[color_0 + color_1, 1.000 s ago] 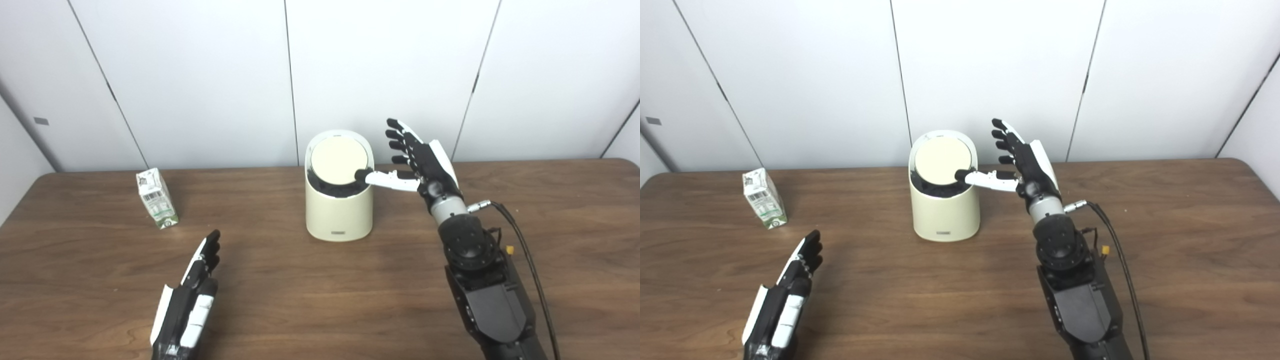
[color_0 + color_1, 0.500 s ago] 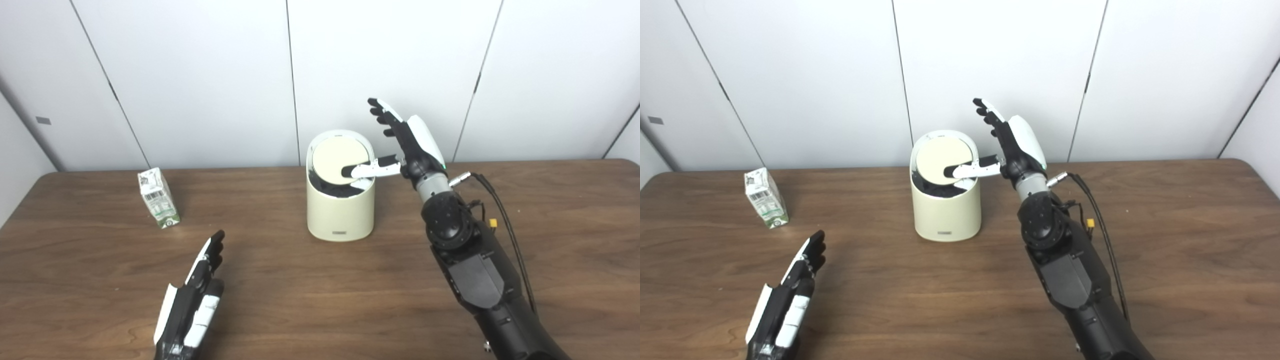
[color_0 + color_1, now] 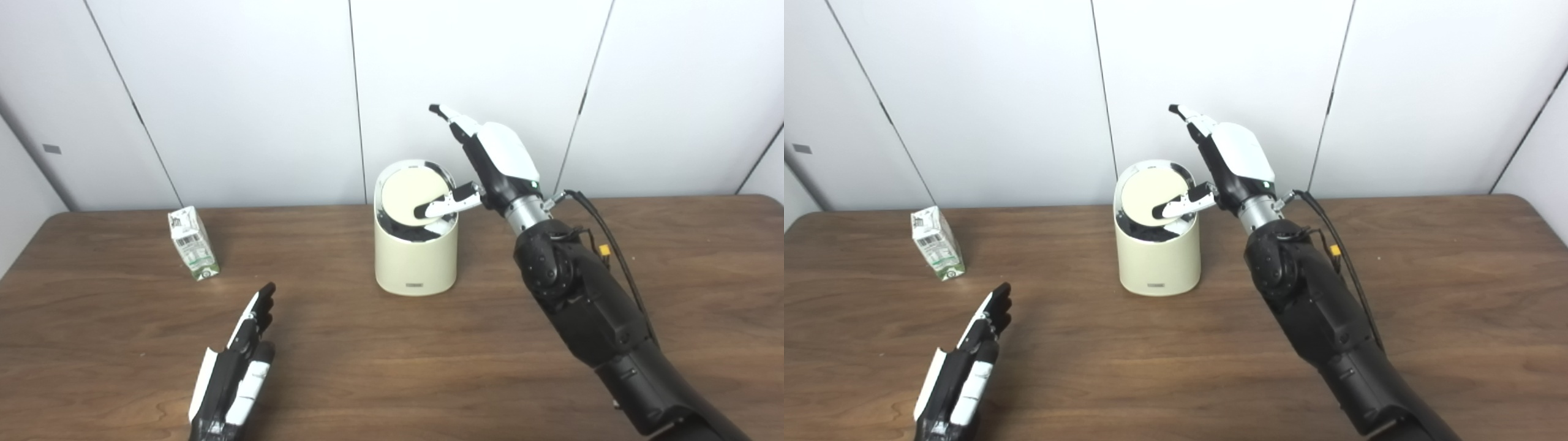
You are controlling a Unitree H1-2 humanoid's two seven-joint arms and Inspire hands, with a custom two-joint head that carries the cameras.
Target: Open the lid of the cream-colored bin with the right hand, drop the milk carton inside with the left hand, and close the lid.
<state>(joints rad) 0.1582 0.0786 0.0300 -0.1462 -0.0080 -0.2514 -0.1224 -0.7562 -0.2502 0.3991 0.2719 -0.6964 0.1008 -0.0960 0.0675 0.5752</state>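
Observation:
The cream-colored bin (image 3: 416, 260) stands at the table's middle, near the back. Its round lid (image 3: 409, 195) is shut, with a glossy dark rim below its front edge. My right hand (image 3: 490, 159) is raised at the bin's right rim, fingers together and pointing up-left, the thumb resting across the lid's lower right part. It is open and holds nothing. The milk carton (image 3: 192, 242), white with green print, stands upright at the far left. My left hand (image 3: 236, 367) lies open near the front edge, fingers straight, well short of the carton.
The brown wooden table (image 3: 392, 367) runs the full width of the view. White wall panels (image 3: 245, 92) rise right behind the bin. A black cable (image 3: 603, 229) loops off my right wrist.
My right hand has risen and rolled so its white back faces me, and the thumb has slid further left over the lid. The lid is still shut. My left hand has barely moved.

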